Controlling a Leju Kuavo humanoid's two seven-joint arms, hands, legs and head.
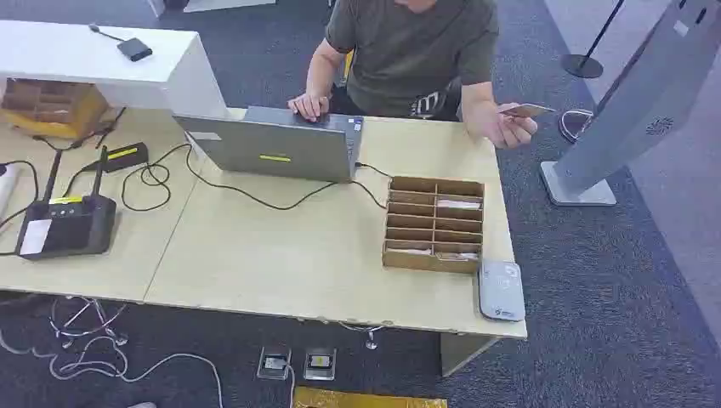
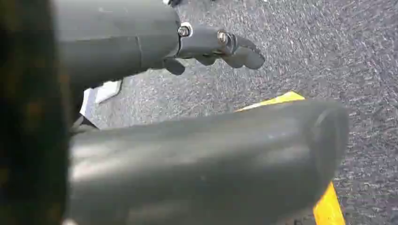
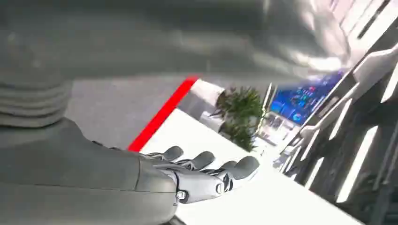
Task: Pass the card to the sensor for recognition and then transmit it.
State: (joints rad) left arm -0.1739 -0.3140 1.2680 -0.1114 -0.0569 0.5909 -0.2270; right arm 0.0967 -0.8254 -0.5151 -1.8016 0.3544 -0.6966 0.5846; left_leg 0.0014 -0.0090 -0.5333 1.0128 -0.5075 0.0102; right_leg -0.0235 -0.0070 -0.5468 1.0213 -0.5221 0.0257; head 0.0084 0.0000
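- Fingers of the left hand (image 2: 220, 47) and right hand (image 3: 202, 173) lie apart, holding nothing.
- A person's hand (image 1: 502, 126) holds the card (image 1: 525, 110) beyond the bench (image 1: 281, 255) corner.
- Handover, sensor (image 1: 501, 291) pass and transmission all seem pending.

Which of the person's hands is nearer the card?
Their left hand: it holds the card, out past the table edge. Their right hand rests on the laptop, apart from the card.
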